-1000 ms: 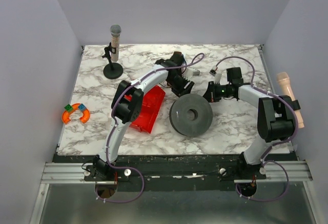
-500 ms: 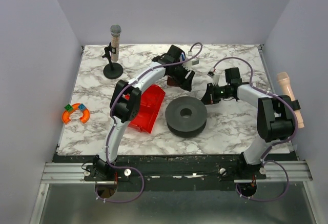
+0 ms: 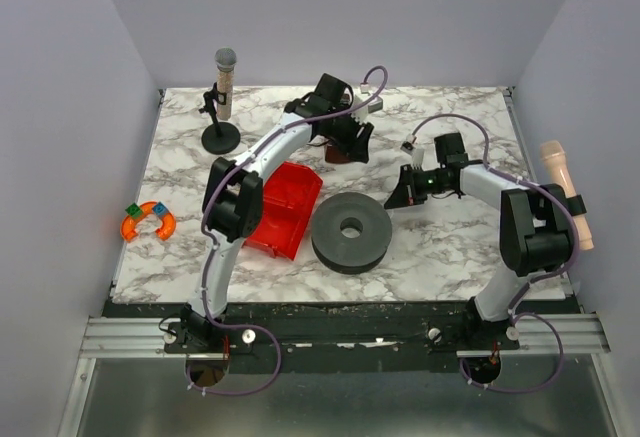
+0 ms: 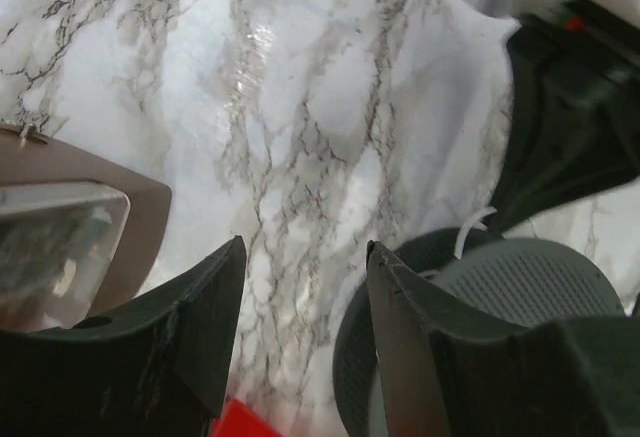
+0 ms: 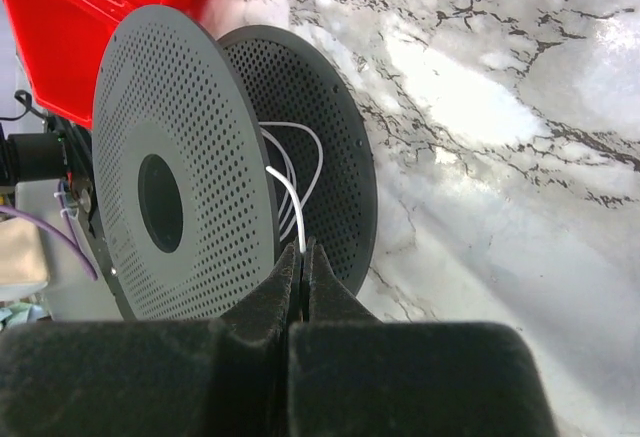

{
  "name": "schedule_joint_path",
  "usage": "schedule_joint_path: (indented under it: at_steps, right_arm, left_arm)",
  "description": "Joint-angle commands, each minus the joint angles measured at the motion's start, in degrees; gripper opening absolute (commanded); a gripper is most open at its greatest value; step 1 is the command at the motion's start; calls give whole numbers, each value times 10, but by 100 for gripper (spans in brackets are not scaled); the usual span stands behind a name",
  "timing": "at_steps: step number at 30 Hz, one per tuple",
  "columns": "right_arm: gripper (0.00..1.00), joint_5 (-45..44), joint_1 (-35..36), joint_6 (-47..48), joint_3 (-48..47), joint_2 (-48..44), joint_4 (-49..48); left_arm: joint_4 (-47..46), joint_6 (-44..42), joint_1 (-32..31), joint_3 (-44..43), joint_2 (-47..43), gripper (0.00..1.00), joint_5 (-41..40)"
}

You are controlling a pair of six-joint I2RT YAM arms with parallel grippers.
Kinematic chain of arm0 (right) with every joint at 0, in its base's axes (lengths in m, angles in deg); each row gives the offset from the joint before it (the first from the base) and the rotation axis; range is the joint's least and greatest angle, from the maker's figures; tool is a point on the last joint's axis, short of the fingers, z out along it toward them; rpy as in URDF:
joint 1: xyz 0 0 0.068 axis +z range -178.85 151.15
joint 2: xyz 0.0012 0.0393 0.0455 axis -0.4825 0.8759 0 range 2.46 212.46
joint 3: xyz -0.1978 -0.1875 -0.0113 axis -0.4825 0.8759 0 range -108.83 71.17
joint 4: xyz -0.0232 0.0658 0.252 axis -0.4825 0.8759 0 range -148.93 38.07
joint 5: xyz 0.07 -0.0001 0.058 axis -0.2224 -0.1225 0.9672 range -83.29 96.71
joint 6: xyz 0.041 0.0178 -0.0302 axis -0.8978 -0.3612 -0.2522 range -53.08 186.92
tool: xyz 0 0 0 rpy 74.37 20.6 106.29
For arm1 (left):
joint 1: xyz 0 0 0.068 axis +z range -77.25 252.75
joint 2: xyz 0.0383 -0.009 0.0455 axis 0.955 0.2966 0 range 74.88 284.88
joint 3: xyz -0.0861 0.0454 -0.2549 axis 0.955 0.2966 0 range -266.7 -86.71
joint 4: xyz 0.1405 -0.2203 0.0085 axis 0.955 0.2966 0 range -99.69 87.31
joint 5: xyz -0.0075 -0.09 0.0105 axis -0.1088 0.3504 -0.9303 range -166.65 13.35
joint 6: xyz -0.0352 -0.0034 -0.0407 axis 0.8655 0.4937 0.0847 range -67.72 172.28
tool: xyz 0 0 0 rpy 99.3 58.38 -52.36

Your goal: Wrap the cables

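The black round spool [image 3: 350,230] lies flat on the marble table, just right of the red bin. In the right wrist view a thin white cable [image 5: 285,192] runs from between the spool's perforated flanges [image 5: 190,187] into my right gripper [image 5: 302,252], which is shut on its end. From above, that gripper [image 3: 396,200] sits at the spool's right rim. My left gripper [image 3: 348,145] hovers beyond the spool, open with only bare table between its fingers [image 4: 305,247]. The spool [image 4: 520,277] and a short loop of cable [image 4: 472,229] show to its right.
A red bin [image 3: 283,207] lies beside the spool. A brown holder with a clear block [image 4: 90,227] sits by the left gripper. A microphone on a stand [image 3: 222,97] is far left, an orange toy [image 3: 148,220] at the left edge, a peach flashlight [image 3: 565,182] off the right side.
The spool has slid left and nearer, and now lies flat. My left gripper has pulled away toward the far side. The right gripper barely moved, still clamped.
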Motion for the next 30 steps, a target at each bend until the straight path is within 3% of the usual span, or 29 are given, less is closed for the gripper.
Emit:
schedule_joint_path:
  at_steps: [1,7,17,22,24,28,30]
  right_arm:
    - [2,24,5,2,-30,40,5]
    - [5,33,6,19,-78,91,20]
    - [12,41,37,54,-172,181,86]
    - [15,19,41,66,-215,220,143]
    - [20,19,43,72,-216,220,154]
    - [44,15,50,79,-220,222,168]
    - [50,-7,50,69,-223,217,164]
  left_arm:
    - [59,-83,-11,75,-123,59,-6]
    - [20,-117,-12,250,-229,63,-83]
    - [-23,-89,-12,350,-264,63,-119]
    - [-32,-78,-12,353,-272,63,-118]
    - [-34,-77,-11,351,-270,63,-119]
    - [-38,-73,-12,343,-261,63,-126]
    - [-36,-71,-12,335,-258,63,-126]
